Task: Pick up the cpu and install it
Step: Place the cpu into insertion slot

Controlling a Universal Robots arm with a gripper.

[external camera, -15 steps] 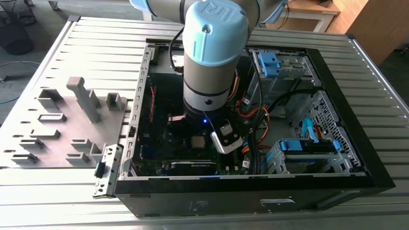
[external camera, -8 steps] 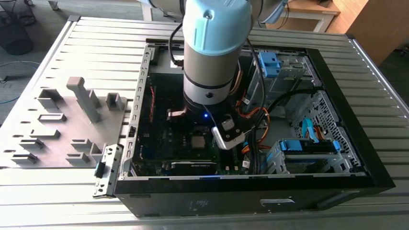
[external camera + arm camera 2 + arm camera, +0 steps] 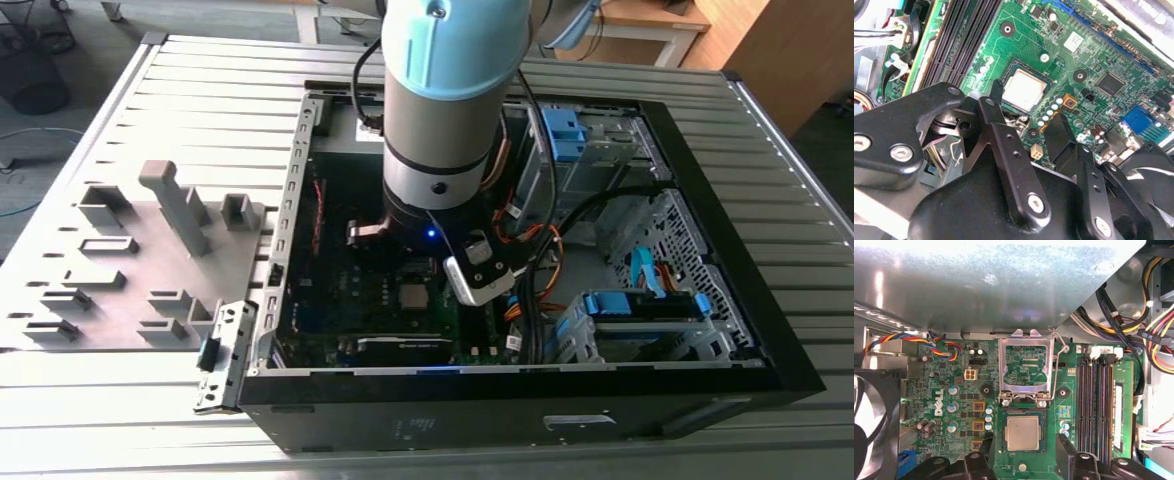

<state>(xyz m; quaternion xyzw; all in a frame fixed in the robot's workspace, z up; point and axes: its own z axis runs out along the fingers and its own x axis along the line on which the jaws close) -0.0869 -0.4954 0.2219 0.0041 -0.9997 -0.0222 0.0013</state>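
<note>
Black jointed fingers [image 3: 1004, 150] of the gripper [image 3: 1026, 107] sit closest to the lens in both wrist views. They are spread apart with nothing held between them, so the claw is judged open and empty. The small, flat, square, grey-silver cpu [image 3: 1024, 433] lies level inside the square metal-framed socket [image 3: 1024, 412], directly ahead of the gap between the two fingertips and roughly centred on it; each tip stands just outside an opposite edge of the chip and apart from it. Being square, the chip offers no long axis; its edges run parallel to the socket frame. Finding: the chip appears already seated. The socket's hinged metal load plate [image 3: 1026, 362] is swung open on the far side of the chip, and the thin wire lever [image 3: 1054, 365] is raised beside it, so the cover is not yet closed. Around the socket spreads the green motherboard [image 3: 954, 390], with long black memory slots [image 3: 1094, 405] running alongside. In the exterior view the cpu [image 3: 418, 296] shows as a pale square on the floor of the open black computer case [image 3: 747, 330], just below the light-blue and grey arm [image 3: 434, 80] that reaches down into it. On the exterior view's left, right beside the case, a grey tray with raised blocks [image 3: 134, 260] rests on the ribbed metal table [image 3: 200, 90].
</note>
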